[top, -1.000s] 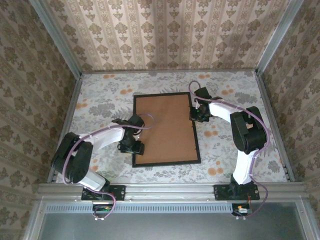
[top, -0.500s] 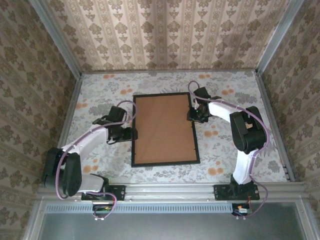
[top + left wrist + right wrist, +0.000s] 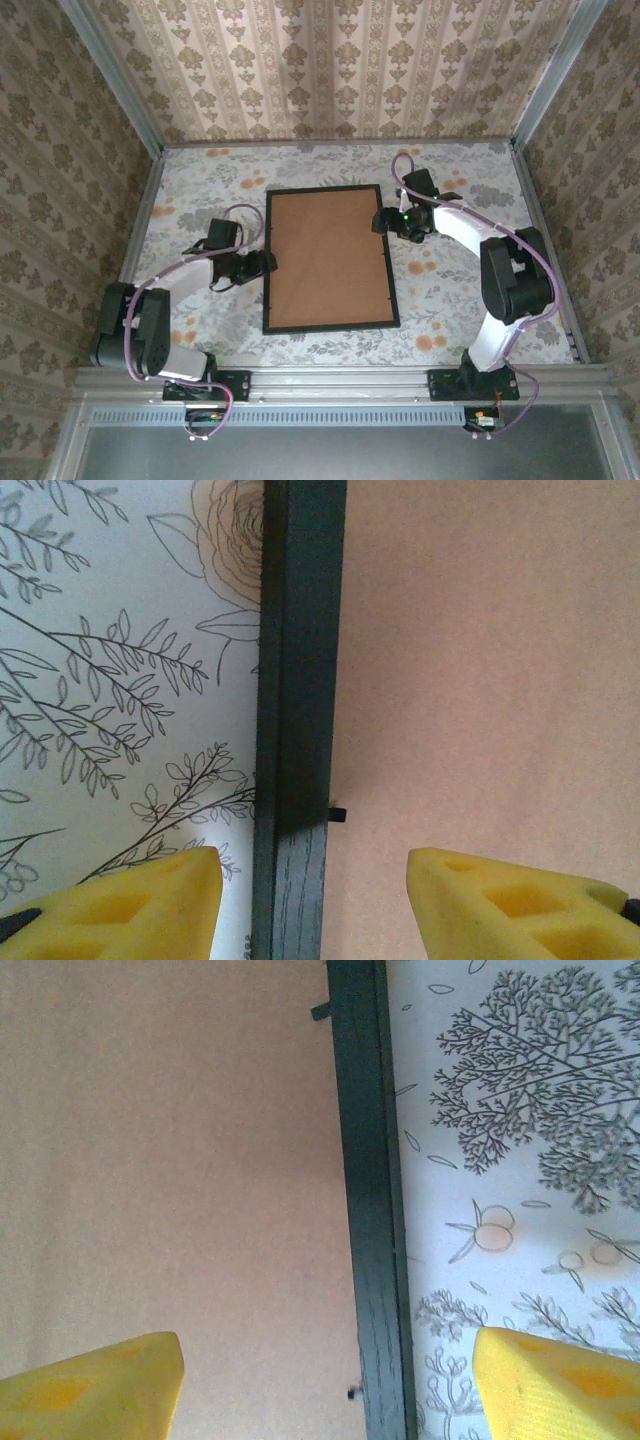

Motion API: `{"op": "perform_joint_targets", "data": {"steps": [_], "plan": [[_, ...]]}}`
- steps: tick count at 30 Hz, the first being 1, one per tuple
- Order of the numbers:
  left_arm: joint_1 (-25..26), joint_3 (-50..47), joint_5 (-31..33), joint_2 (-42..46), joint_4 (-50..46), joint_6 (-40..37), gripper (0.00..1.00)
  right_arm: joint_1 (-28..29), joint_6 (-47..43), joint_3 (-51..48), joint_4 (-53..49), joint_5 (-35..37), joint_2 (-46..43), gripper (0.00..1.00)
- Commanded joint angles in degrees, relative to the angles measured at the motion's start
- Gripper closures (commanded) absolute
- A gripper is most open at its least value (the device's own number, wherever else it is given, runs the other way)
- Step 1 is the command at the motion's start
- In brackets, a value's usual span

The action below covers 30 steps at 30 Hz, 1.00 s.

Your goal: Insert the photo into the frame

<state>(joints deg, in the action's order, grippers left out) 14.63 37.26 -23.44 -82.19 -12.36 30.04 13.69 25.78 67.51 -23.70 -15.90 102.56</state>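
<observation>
Top external, whole frame [image 3: 267,262] around brown backing board [image 3: 328,258], wrist views, left gripper [image 3: 312,880] and right gripper [image 3: 328,1360] spread astride rails

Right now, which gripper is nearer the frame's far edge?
Right. The right gripper straddles the right rail of the frame, toward the far end; the left gripper straddles the left rail about midway along.

Black frame [image 3: 330,328] flat on table, back up
</observation>
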Motion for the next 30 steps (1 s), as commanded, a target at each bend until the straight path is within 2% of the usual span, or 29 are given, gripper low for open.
{"op": "perform_joint_targets", "data": {"steps": [1,7,13,19,22,26,30], "plan": [[0.05,-0.15,-1.6,-1.5,2.2,-0.24,0.39,0.06,1.36,2.32,2.43,-4.68,4.54,0.21],[2.54,-1.04,-4.29,-3.19,5.07,0.12,0.39,0.2,2.46,3.74,5.2,-8.0,8.05,0.23],[8.01,-1.39,-7.48,-3.82,8.44,1.91,0.4,0.63,4.43,8.59,7.13,-12.97,12.48,0.29],[19.17,-2.12,-9.29,-4.59,16.32,5.53,0.4,2.2,5.06,19.21,5.83,-14.93,18.55,0.34],[24.34,-2.01,-12.43,-5.13,20.77,3.4,0.4,3.14,3.98,24.49,3.23,-15.17,20.9,0.33],[26.02,1.86,-11.63,-1.52,12.25,-5.51,0.4,2.23,-1.21,25.72,-3.15,-6.16,16.98,0.29],[23.72,5.6,0.24,4.41,4.96,-12.48,0.38,0.35,-3.66,18.08,-5.01,6.29,7.02,0.2]]}}
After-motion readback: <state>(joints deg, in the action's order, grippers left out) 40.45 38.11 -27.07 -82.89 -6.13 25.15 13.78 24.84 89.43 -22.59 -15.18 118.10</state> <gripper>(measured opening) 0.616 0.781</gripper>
